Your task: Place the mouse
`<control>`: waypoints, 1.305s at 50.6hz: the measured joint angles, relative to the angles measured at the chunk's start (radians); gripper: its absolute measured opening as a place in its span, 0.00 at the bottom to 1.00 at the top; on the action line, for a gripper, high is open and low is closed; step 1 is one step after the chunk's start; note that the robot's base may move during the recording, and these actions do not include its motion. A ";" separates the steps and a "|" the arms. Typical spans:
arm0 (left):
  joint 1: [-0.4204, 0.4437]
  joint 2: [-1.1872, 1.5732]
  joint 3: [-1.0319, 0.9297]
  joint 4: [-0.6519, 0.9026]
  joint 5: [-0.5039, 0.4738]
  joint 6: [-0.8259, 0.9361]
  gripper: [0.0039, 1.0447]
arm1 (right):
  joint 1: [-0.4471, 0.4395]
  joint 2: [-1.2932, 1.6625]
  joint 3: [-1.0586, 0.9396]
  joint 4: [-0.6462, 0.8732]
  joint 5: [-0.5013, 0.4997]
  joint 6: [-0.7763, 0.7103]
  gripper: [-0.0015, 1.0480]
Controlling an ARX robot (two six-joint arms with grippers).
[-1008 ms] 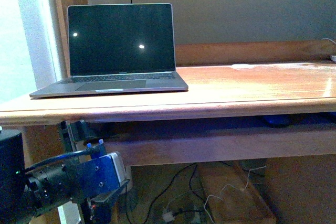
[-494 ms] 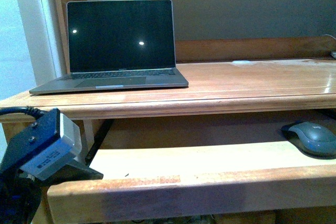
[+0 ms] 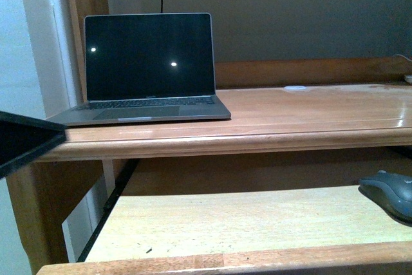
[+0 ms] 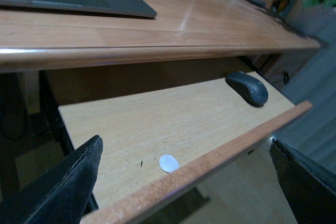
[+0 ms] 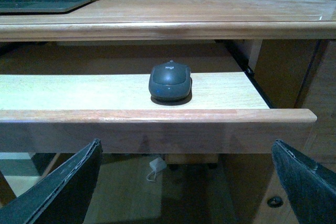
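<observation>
The dark grey mouse point(image 3: 391, 194) lies on the pulled-out keyboard tray point(image 3: 238, 220) under the desk top, at its right end. It also shows in the left wrist view point(image 4: 248, 88) and in the right wrist view point(image 5: 169, 80). My left gripper point(image 4: 186, 182) is open and empty over the tray's front rail, well away from the mouse. My right gripper point(image 5: 186, 182) is open and empty, in front of and below the tray's front rail, facing the mouse. A dark slab at the front view's left edge point(image 3: 26, 140) looks like part of my left arm.
An open laptop point(image 3: 149, 69) with a dark screen stands on the wooden desk top point(image 3: 309, 111) at the left. A small white sticker point(image 4: 168, 163) lies on the tray near its front rail. Cables and a white plug point(image 5: 156, 166) lie on the floor below.
The view has risen and the tray now shows pulled out. My left gripper, in front of the tray before, has left the front view except for a dark edge at the left.
</observation>
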 joint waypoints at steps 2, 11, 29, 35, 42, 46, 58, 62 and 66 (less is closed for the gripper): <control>-0.044 -0.077 -0.051 0.028 -0.211 0.037 0.83 | 0.000 0.000 0.000 0.000 0.000 0.000 0.93; -0.049 -0.284 -0.183 0.039 -0.648 0.182 0.60 | 0.055 0.095 0.044 -0.159 0.167 0.061 0.93; 0.058 -0.435 -0.333 0.035 -0.568 0.235 0.02 | 0.090 0.795 0.421 0.182 0.038 0.075 0.93; 0.139 -0.491 -0.369 0.011 -0.460 0.241 0.02 | 0.139 1.066 0.576 0.157 0.088 0.048 0.93; 0.179 -0.549 -0.398 -0.016 -0.447 0.241 0.02 | 0.170 1.247 0.697 0.145 0.154 -0.002 0.93; 0.180 -0.583 -0.414 -0.036 -0.447 0.241 0.02 | 0.167 1.324 0.747 0.153 0.213 -0.025 0.93; 0.180 -0.667 -0.438 -0.092 -0.447 0.241 0.02 | 0.153 1.446 0.803 0.123 0.267 -0.027 0.93; 0.180 -0.696 -0.470 -0.081 -0.447 0.241 0.02 | 0.154 1.481 0.823 0.127 0.294 -0.028 0.93; 0.181 -0.715 -0.474 -0.102 -0.447 0.241 0.02 | 0.154 1.523 0.842 0.126 0.322 -0.029 0.93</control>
